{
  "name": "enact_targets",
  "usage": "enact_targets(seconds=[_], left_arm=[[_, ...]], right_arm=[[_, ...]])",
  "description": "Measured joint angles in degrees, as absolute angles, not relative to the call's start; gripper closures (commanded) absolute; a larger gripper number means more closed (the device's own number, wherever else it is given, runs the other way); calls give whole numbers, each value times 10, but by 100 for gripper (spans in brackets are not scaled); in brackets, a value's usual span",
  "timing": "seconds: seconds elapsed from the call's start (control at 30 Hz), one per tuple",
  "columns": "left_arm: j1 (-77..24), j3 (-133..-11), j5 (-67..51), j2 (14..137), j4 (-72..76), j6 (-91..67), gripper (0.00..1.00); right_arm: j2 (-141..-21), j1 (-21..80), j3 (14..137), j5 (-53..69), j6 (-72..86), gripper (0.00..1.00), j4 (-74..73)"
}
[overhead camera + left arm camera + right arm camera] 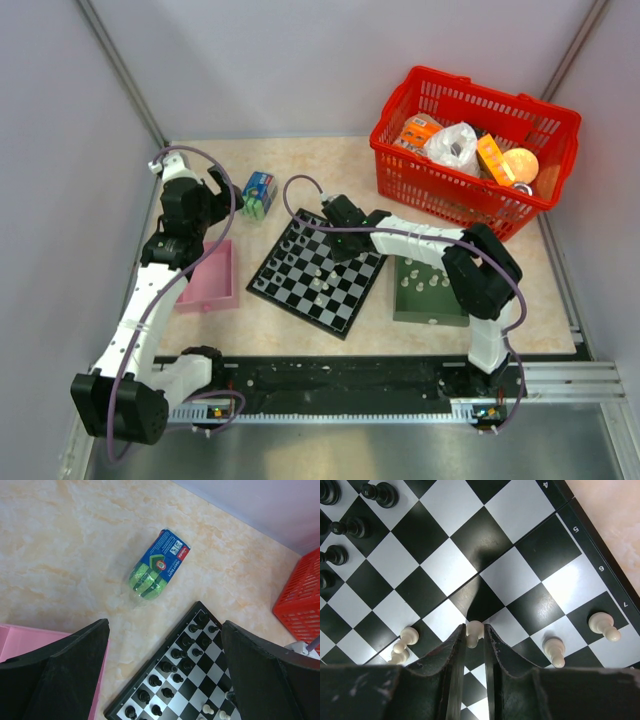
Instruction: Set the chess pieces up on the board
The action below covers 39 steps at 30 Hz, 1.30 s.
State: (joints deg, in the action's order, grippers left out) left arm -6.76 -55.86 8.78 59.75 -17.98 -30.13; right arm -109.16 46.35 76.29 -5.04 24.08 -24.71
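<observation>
The chessboard (pixel 300 285) lies at table centre, also in the left wrist view (pixel 197 692) and the right wrist view (pixel 485 535). Dark pieces (pixel 172 667) stand in two rows along its far-left side. Pale pieces (pixel 602 625) stand on the near-right squares. My right gripper (pixel 474 630) is shut on a pale pawn (pixel 474 632) just above the board; it also shows in the top view (pixel 335 243). My left gripper (pixel 215 195) hangs open and empty above the table left of the board.
A green tray (pixel 405 310) with more pale pieces sits right of the board. A pink tray (pixel 205 285) lies left of it. A green-blue sponge pack (pixel 157 565) lies behind the board. A red basket (pixel 470 100) of items stands far right.
</observation>
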Motion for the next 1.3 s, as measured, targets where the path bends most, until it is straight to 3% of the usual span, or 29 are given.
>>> enact_targets(seconds=[0.27, 0.73, 1.3], left_arm=[[-68, -558, 86, 597, -180, -301, 1], [-68, -558, 85, 597, -180, -303, 1], [-68, -557, 84, 597, -180, -303, 1]], right_arm=[[-1091, 464, 763, -56, 241, 90, -247], [-1013, 464, 701, -100, 244, 90, -248], [-1010, 462, 682, -114, 247, 89, -247]])
